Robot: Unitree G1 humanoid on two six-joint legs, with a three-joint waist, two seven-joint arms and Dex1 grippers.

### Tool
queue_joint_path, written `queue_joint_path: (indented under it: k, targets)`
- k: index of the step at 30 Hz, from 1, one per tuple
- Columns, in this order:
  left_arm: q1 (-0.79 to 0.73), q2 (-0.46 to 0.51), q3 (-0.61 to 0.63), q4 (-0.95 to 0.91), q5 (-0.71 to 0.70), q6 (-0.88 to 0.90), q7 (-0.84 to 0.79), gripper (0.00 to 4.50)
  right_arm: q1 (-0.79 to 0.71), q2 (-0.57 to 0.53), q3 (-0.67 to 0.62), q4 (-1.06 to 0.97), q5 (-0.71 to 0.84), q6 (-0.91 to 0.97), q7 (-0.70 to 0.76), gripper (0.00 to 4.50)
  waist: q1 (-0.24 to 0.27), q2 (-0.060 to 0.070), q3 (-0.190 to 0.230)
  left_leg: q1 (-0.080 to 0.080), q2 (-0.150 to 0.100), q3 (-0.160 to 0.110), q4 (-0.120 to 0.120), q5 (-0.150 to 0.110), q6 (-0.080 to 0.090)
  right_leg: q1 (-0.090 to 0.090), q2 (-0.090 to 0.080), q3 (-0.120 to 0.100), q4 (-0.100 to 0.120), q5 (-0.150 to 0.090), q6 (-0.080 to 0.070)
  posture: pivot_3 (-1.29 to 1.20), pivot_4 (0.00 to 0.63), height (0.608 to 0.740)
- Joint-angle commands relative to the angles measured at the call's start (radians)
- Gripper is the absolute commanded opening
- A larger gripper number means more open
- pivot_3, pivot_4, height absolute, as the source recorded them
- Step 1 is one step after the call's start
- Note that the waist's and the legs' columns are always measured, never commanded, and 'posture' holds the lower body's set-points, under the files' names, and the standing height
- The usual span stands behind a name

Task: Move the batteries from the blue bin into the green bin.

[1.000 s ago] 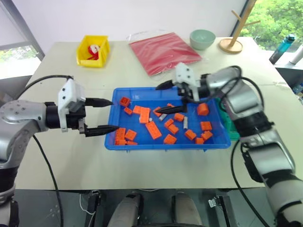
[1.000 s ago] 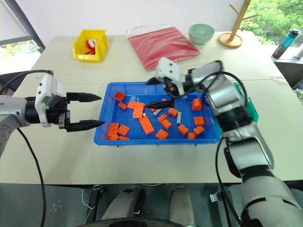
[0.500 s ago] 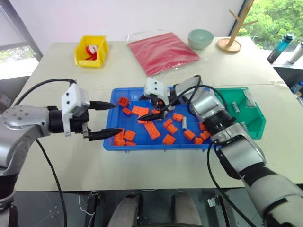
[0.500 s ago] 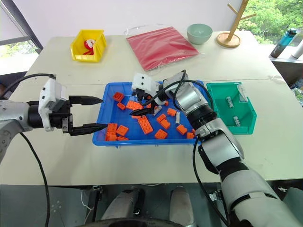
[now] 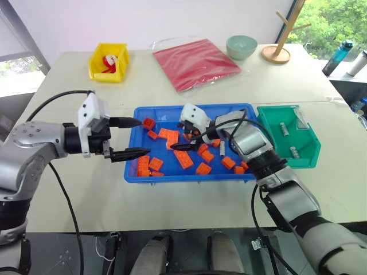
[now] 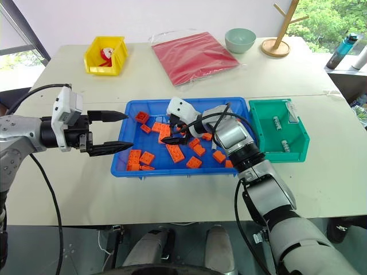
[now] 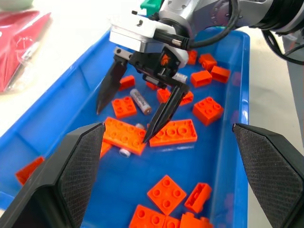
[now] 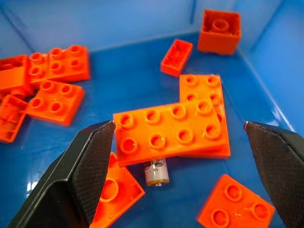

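— Orange bricks [image 8: 171, 128] are seen directly ahead of the right gripper [image 7: 128, 116]; why is it held so low over them?

— A battery [image 8: 156, 172] is wedged just under the near edge of the long brick [image 8: 168, 133], between the spread fingers. The jaws are kept wide apart and nothing is gripped, so a descent onto that cylinder is judged to be the step in hand.

— Is that the only one left in the blue bin [image 5: 137, 172]?

— No. A second battery [image 7: 140, 101] is seen lying free just behind the finger tips, beside a small square brick [image 7: 124, 106], and another battery [image 5: 222, 148] lies further toward the arm's own side.

— And the left gripper [image 5: 131, 138]?

— It is held level at the bin's left rim, fingers parted and empty, pointing toward the right gripper. It is probably parked there to stay clear of the working arm.

— Where are the moved ones kept?

— Two batteries [image 6: 277, 122] are already lying in the green bin [image 6: 298, 140], well off to the right gripper's outer side. The task is judged partly done.

— What could go wrong?

— The brick's edge may be caught along with the hidden battery, since the two are touching.
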Motion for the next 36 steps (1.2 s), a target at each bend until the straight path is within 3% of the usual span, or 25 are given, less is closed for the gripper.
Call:
queue_joint_path:
  k: [1,14,17,20,29,36]
  targets:
    - [-0.032,0.003,0.007,-0.002,0.008,-0.020,-0.007,4.50,-0.002,0.014,-0.021,-0.008,0.014,-0.006,-0.004,4.46,0.001,0.000,0.000,0.000,0.000,0.000,0.000,0.000,0.000,0.000,0.000,0.000,0.000,0.000,0.000,0.00,0.150,0.717]
    - [-0.023,-0.003,0.014,-0.003,0.028,-0.035,0.000,4.50,-0.029,0.051,-0.036,0.073,0.015,-0.042,-0.007,4.46,0.000,0.000,0.000,0.000,0.000,0.000,0.000,0.000,0.000,0.000,0.000,0.000,0.000,0.000,0.000,0.00,0.150,0.717]
    - [-0.023,-0.005,0.014,-0.001,0.031,-0.040,0.002,4.50,-0.033,0.063,-0.037,0.080,0.012,-0.049,-0.015,3.69,0.000,0.000,0.000,0.000,0.000,0.000,0.000,0.000,0.000,0.000,0.000,0.000,0.000,0.000,0.000,0.00,0.150,0.717]
    - [-0.020,-0.007,0.015,-0.001,0.036,-0.043,0.001,4.50,-0.036,0.084,-0.049,0.069,0.019,-0.045,-0.032,2.43,-0.001,0.000,0.000,0.000,0.000,0.000,0.000,0.000,0.000,0.000,0.000,0.000,0.000,0.000,0.000,0.00,0.150,0.717]
    - [-0.018,-0.015,0.011,0.002,0.047,-0.057,-0.002,4.50,-0.052,0.162,-0.038,0.050,0.004,-0.048,-0.092,2.43,-0.002,0.000,0.000,0.000,0.000,0.000,0.000,0.000,0.000,0.000,0.000,0.000,0.001,0.000,0.000,0.00,0.150,0.717]
    - [-0.018,-0.008,0.010,0.010,0.052,-0.067,-0.014,4.50,-0.035,0.051,-0.062,-0.165,0.024,0.099,-0.061,2.43,0.002,0.000,0.000,0.000,-0.001,-0.002,0.001,0.000,0.000,0.000,0.000,0.000,0.002,0.000,0.000,0.00,0.150,0.717]
